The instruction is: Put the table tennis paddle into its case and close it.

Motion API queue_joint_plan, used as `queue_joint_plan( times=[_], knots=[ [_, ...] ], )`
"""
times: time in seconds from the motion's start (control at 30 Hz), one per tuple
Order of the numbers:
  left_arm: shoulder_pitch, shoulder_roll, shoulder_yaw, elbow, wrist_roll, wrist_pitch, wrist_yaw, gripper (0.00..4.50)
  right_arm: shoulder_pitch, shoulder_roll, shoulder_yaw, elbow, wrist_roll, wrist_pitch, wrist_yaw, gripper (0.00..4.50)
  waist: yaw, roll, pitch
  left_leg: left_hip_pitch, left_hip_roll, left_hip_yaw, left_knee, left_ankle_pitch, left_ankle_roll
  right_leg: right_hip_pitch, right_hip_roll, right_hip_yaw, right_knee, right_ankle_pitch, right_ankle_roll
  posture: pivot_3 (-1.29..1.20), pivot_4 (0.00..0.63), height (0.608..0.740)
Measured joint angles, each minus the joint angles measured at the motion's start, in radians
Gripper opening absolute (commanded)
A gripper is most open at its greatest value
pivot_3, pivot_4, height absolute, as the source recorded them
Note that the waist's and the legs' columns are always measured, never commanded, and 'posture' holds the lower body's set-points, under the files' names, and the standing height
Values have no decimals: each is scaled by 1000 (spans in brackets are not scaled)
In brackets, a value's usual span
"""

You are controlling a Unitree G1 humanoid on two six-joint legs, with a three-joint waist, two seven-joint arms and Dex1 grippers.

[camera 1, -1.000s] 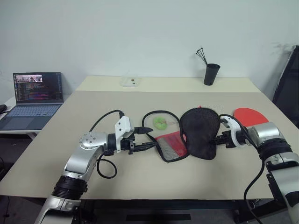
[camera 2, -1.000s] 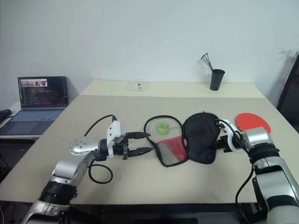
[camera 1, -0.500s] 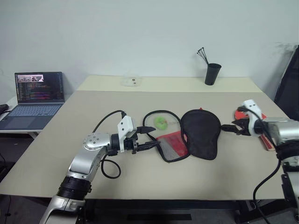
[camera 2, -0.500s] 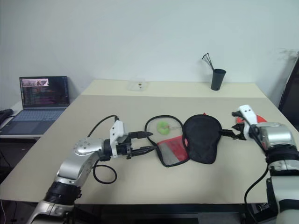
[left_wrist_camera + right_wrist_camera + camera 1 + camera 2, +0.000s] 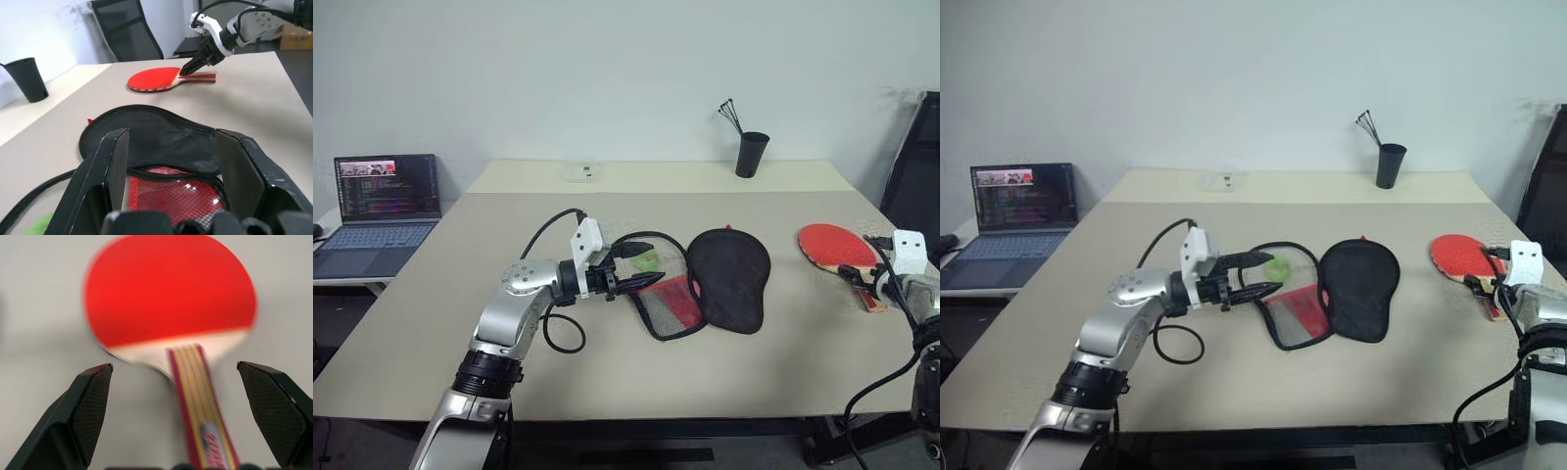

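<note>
Reaching toward the table tennis paddle, the right gripper stands with its jaws spread wide and empty, one black finger on either side of the handle's line, the tips not yet around it. In the right wrist view the handle runs straight out from between the fingers toward 12 o'clock, with the red face beyond, so the paddle's long axis lies nearly in line with the gripper; my judgement is that a short push forward and a close would take the handle. On the table the paddle lies flat near the right edge, handle toward the robot, well apart from the case, which lies open at the middle, black half uppermost and red mesh half at about 8 o'clock from it. The right arm is plainly the nearer one. The left gripper hovers at the mesh half's edge, jaws partly open; whether they touch the fabric I cannot tell. Handle print is too blurred to read; no case logo is legible.
</note>
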Motion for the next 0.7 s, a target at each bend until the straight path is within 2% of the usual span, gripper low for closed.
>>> queue_joint_plan(
  times=[0.3, 0.4, 0.63, 0.67, 0.7],
  knots=[
    [1, 4, -9, 2, 6, -1, -2, 2968, -8, 48, 21, 102, -43, -73, -31, 4481, -13, 0, 0, 3, 1, 8, 0, 0, 0, 0, 1, 8, 0, 1, 3, 0, 150, 740],
    [1, 11, -9, 2, 7, -1, -2, 2968, -7, 51, 20, 107, -48, -82, -41, 3882, -13, 0, 0, 4, 1, 9, 0, 0, 0, 0, 1, 9, 0, 1, 4, 0, 150, 740],
    [2, 12, -9, 2, 9, -1, 0, 2968, -7, 54, 19, 104, -55, -83, -41, 1515, -19, 0, 0, 5, 3, 10, 0, 0, 0, 0, 4, 11, 0, 0, 6, 0, 150, 740],
    [2, 12, -10, 2, 9, -1, 0, 2968, -7, 58, 18, 103, -54, -81, -41, 1297, -20, 0, 0, 6, 4, 10, 0, 0, 1, 0, 5, 11, 0, 0, 6, 0, 150, 740],
    [3, 13, -10, 2, 10, -1, 0, 2968, -7, 58, 16, 102, -53, -79, -42, 1262, -20, 0, 0, 7, 4, 10, -1, 0, 1, 0, 5, 11, 0, 0, 6, 0, 150, 740]
  ],
)
